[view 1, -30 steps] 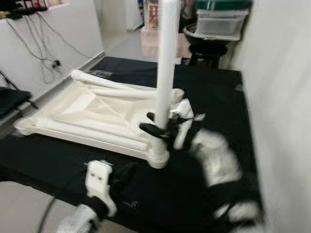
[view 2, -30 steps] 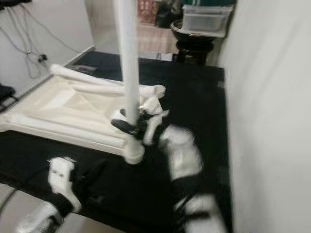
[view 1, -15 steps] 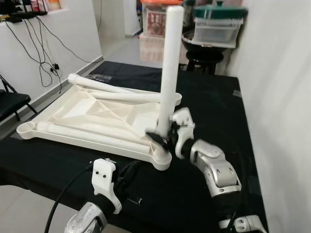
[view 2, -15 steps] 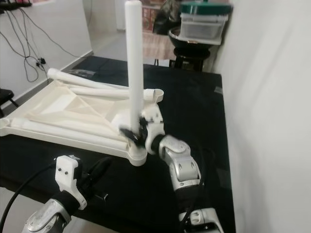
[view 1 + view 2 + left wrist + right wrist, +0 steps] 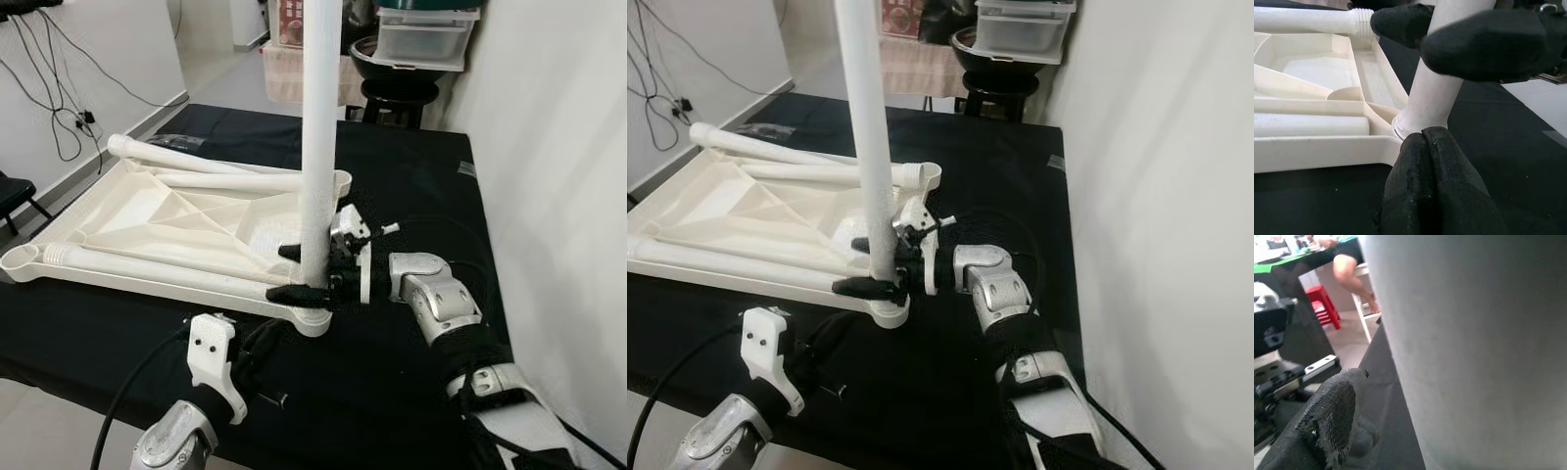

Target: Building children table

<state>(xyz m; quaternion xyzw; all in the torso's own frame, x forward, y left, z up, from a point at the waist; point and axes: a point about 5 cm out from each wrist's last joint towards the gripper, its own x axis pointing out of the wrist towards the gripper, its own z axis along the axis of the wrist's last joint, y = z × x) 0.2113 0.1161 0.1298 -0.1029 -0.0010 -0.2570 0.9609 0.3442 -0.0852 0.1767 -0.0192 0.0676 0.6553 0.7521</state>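
The right gripper [image 5: 299,272] has its 2 black fingers on either side of the base of the upright white table leg [image 5: 318,147], 1 finger in front of the leg and 1 behind it, touching or very nearly touching the tube just above the corner socket [image 5: 315,319]; from the right wrist view the leg [image 5: 1469,347] stands right against 1 fingertip [image 5: 1332,416]. That leg rises straight up from the socket at the near right corner of the upside-down white tabletop [image 5: 147,211], which lies on a black cloth-covered table [image 5: 411,392] directly ahead of the right gripper. 3 more white legs lie flat within the tabletop: 1 [image 5: 162,274] along its near edge, leading away from the right gripper to the left, and 2 [image 5: 196,166] along the far side. The left gripper [image 5: 265,343] sits low in front of the socket, near the table's front edge, its fingers [image 5: 1425,166] pressed together and pointing at the foot of the upright leg. Beyond the table stands a stack of plastic bins [image 5: 426,39], and cables [image 5: 69,108] hang down the left wall.
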